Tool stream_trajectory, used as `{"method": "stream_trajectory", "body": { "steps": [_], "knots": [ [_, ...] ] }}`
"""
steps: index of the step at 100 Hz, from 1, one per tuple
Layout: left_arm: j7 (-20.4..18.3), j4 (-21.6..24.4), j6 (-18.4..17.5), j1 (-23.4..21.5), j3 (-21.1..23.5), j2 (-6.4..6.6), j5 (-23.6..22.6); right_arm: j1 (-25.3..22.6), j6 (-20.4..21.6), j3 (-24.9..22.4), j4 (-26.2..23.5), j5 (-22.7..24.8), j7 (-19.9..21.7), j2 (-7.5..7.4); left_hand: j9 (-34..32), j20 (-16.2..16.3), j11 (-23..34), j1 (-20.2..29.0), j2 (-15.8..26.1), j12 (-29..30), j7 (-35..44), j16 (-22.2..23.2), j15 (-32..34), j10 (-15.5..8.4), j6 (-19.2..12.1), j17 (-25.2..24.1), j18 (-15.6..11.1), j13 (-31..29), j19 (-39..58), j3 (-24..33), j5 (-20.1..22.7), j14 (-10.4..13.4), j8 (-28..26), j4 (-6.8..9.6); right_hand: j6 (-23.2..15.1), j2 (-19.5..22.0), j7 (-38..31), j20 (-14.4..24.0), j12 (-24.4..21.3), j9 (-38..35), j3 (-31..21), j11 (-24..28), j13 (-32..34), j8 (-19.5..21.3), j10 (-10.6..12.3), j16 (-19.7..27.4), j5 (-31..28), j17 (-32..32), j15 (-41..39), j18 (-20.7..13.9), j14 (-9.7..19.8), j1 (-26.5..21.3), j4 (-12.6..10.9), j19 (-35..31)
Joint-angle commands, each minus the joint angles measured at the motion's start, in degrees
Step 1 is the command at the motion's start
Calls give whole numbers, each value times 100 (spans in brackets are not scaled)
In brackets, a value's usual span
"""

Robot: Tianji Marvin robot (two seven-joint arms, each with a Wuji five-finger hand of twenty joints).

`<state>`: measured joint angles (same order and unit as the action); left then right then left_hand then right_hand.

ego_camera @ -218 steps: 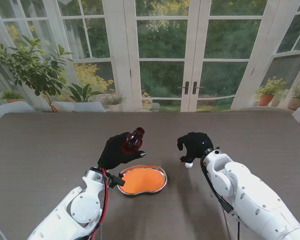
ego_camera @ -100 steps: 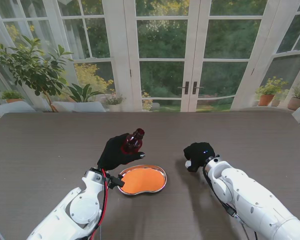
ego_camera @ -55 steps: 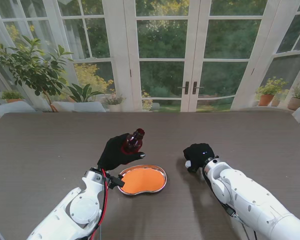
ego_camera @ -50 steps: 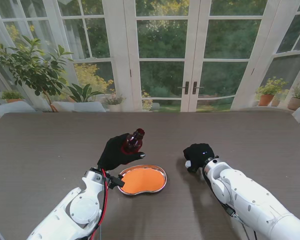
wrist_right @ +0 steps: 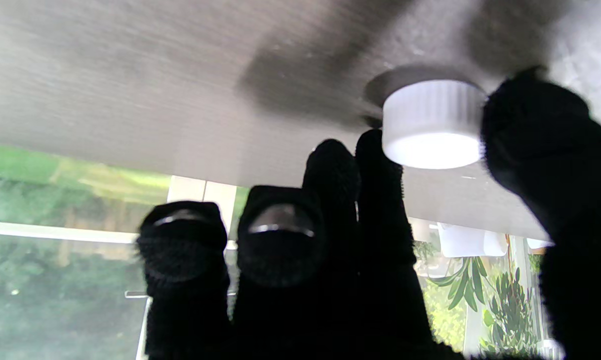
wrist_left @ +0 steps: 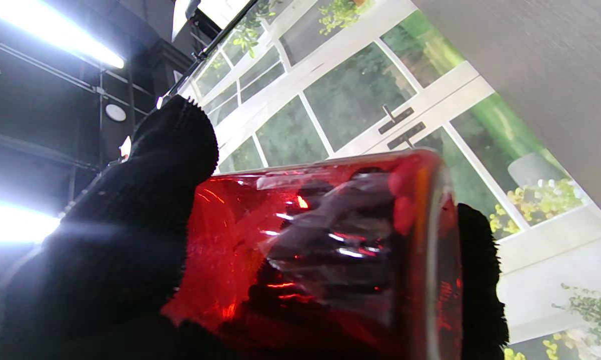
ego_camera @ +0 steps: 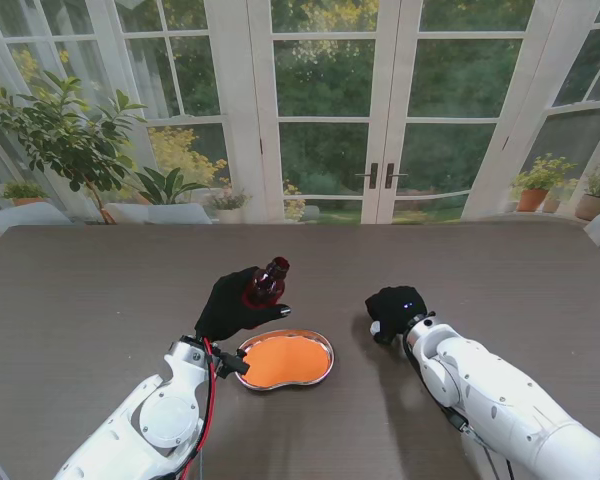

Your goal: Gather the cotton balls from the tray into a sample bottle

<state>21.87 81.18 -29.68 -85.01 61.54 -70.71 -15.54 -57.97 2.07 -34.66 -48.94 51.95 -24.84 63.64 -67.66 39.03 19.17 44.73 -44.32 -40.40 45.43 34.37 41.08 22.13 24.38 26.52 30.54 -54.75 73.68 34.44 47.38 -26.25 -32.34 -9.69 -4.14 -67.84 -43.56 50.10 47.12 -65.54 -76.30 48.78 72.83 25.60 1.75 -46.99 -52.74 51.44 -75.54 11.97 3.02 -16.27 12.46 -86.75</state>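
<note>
Fingers of the left hand (ego_camera: 232, 305) wrap the red sample bottle (ego_camera: 267, 279), held tilted above the table (ego_camera: 90, 290) with its neck pointing away from me; the glove covers its lower body, and the left wrist view shows red glass too close to read what is inside. Just right of it and nearer to me sits the kidney-shaped tray (ego_camera: 322, 342), its orange floor showing no cotton balls I can make out. Further right, the right hand (ego_camera: 393, 308) curls down on the table, thumb and fingers closed around a white ribbed cap (wrist_right: 432, 125), mostly hidden from above.
</note>
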Motion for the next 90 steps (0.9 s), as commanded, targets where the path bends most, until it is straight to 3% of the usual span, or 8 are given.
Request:
{"method": "stream_trajectory", "body": {
  "steps": [1,31,36,37,40,55,64,90],
  "knots": [
    [-112,16,-13,-6,-2,-14,21,-41,-7,9,13,29,70,9,-369,-22,17,914,1198,60,464,54,104,-592,-1388,-220,-184,-9,9,833,716,-51,-103,56,-42,-8,-59,-58,2,-174,-266,63,284,-100,91,-123,-187,139,-237,10,190,-93,102,-360],
    [-123,9,-19,-1,-8,-15,38,-6,45,69,135,-40,-36,45,-362,-22,18,903,1215,86,460,55,103,-596,-1393,-224,-182,-2,4,824,717,-46,-104,50,-103,71,-199,-60,-25,-314,-321,49,283,-14,75,-162,-461,202,-360,53,163,-258,98,-398],
    [-127,8,-20,0,-8,-14,41,6,61,94,163,-49,-63,51,-364,-22,18,906,1214,92,458,55,103,-594,-1387,-226,-182,-3,3,824,721,-50,-102,50,-131,73,-190,-63,-13,-338,-316,45,281,-36,82,-165,-477,211,-375,58,183,-292,183,-403],
    [-128,8,-20,0,-8,-14,42,8,63,98,167,-51,-66,52,-364,-22,18,906,1216,94,458,55,103,-593,-1385,-229,-181,-3,2,823,721,-50,-102,50,-156,82,-210,-67,14,-358,-304,38,280,-143,79,-165,-489,212,-382,58,175,-334,370,-405],
    [-129,7,-20,0,-8,-14,43,12,65,107,178,-58,-73,55,-363,-22,18,903,1216,96,455,55,103,-594,-1389,-233,-179,-3,0,820,718,-51,-100,49,-163,80,-369,-74,66,-372,-322,9,280,-423,79,-162,-470,213,-387,58,173,-367,532,-408],
    [-133,4,-26,2,-8,-14,47,16,92,120,197,-72,-79,58,-360,-21,19,907,1226,109,452,55,99,-598,-1379,-236,-168,6,-1,813,719,-55,-100,49,-225,77,-537,-72,101,-453,-283,-13,278,-670,87,-176,-483,230,-426,81,134,-503,863,-419],
    [-133,3,-29,2,-6,-15,57,18,110,121,216,-83,-97,63,-354,-20,17,907,1230,121,446,56,100,-585,-1377,-239,-165,3,-3,810,718,-62,-98,50,-343,31,-995,-71,130,-542,-242,-28,276,-1018,101,-195,-486,251,-473,92,135,-685,1206,-431],
    [-141,7,-28,-1,-2,-15,70,49,180,176,330,-149,-184,93,-353,-17,21,912,1237,149,438,56,96,-582,-1375,-241,-169,9,-4,798,718,-71,-103,51,-569,13,-1851,-85,98,-843,-234,-31,272,-1474,145,-241,-649,315,-592,152,84,-992,1354,-454]
  ]
}}
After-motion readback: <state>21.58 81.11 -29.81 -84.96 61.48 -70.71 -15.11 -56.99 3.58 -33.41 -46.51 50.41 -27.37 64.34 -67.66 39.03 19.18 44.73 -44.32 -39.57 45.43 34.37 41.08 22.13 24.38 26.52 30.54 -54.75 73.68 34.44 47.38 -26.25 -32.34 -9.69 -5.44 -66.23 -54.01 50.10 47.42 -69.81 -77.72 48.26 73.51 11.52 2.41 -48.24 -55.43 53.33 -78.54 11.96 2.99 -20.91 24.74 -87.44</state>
